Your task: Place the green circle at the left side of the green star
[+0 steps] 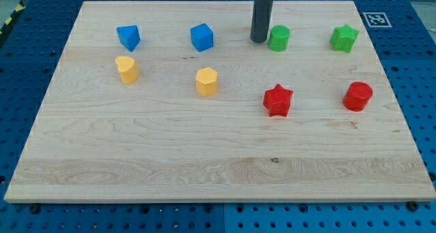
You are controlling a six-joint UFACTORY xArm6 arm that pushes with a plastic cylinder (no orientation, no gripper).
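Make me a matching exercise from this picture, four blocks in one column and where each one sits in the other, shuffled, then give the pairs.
Column one:
1. green circle
2. green star
3. red star
4. red circle

Column two:
A. lower row, nearest the view's right edge
B. just right of my tip
C. top row, farthest to the view's right
D. below the green circle

Pairs: 1-B, 2-C, 3-D, 4-A

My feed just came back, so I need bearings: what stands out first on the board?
The straight dark rod comes down from the view's top, and my tip sits right against the left side of the green circle block. The green star block lies apart, further to the view's right in the same row, with bare wooden board between them.
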